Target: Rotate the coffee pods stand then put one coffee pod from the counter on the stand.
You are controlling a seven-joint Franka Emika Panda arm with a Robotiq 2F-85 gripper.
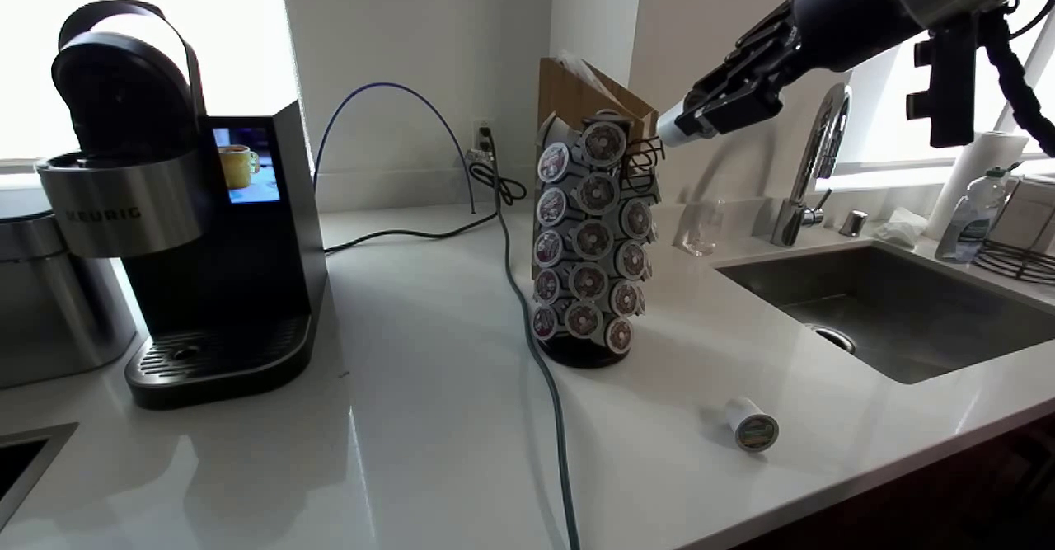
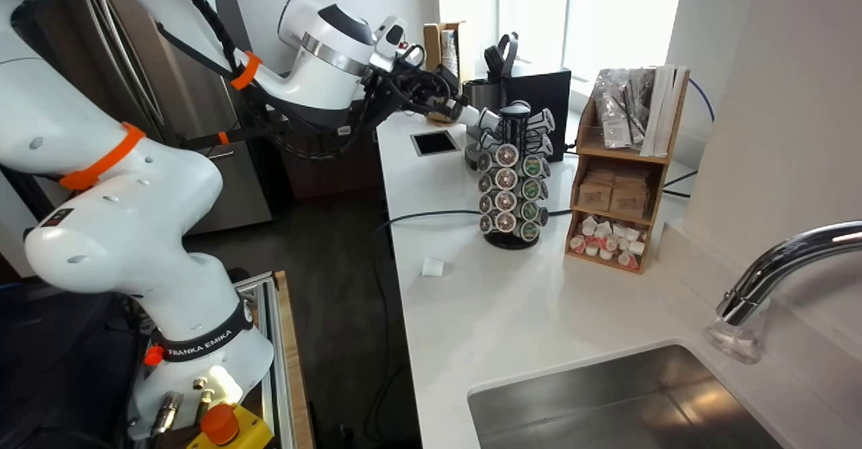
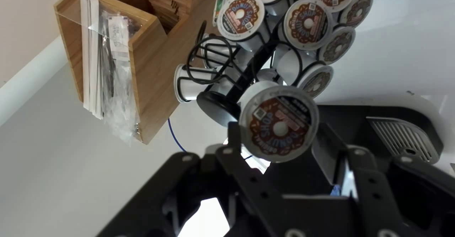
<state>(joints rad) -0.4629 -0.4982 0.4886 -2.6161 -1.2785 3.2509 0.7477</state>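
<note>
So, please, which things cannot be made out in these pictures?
Held coffee pod, wrist view: far end mostly behind its lid; contact with the coffee pods stand cannot be told.
Loose pod, in an exterior view: label too small to read.
Wooden organizer, in an exterior view: largely hidden behind the coffee pods stand.
Sink, in an exterior view: cut off by the bottom edge.

Coffee pods stand [image 1: 583,354] on counter [image 1: 437,385]; between coffee maker [image 1: 214,270] and sink [image 1: 931,319]

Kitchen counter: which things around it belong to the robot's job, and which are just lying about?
Part of the job:
coffee pods stand
gripper, closed on a coffee pod
counter

Just around:
loose pod on the counter
coffee maker
wooden organizer
sink
faucet
</note>
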